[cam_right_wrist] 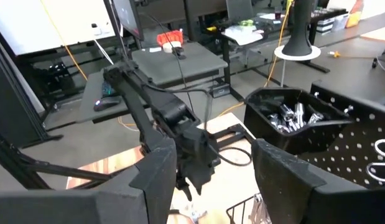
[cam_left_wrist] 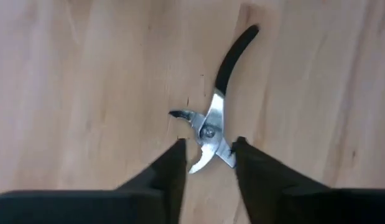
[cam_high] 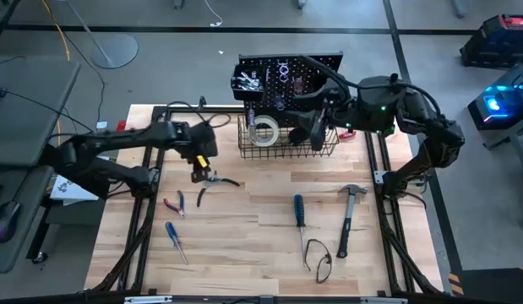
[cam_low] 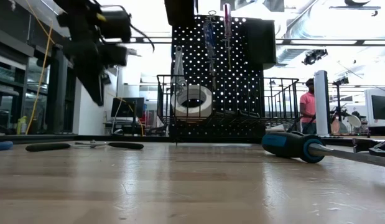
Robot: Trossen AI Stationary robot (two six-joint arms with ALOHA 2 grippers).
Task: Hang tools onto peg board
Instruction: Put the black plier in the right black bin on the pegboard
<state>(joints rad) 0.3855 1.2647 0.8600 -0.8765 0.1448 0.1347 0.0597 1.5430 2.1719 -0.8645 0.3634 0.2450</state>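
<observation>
Black-handled pliers (cam_left_wrist: pixel 212 118) lie flat on the wooden table with their handles spread, left of centre (cam_high: pixel 212 181). My left gripper (cam_left_wrist: pixel 209 146) hovers open just above their metal head, pointing steeply down, clear of the table (cam_low: pixel 92 74). The peg board (cam_high: pixel 286 72) stands upright at the far edge, with a wire basket (cam_high: pixel 286 145) at its foot. A white tape roll (cam_high: pixel 263 131) rests inside the basket. My right gripper (cam_right_wrist: pixel 211 162) is open and empty, held high over the basket (cam_high: pixel 307 131).
On the table lie red-handled pliers (cam_high: pixel 175 204), a blue screwdriver (cam_high: pixel 174 241), a second blue screwdriver (cam_high: pixel 300 211), a hammer (cam_high: pixel 350 215) and a pair of black-framed glasses (cam_high: pixel 320 257). A bin of silver tools (cam_right_wrist: pixel 285 115) hangs on the board. A person (cam_low: pixel 307 102) stands beyond the table.
</observation>
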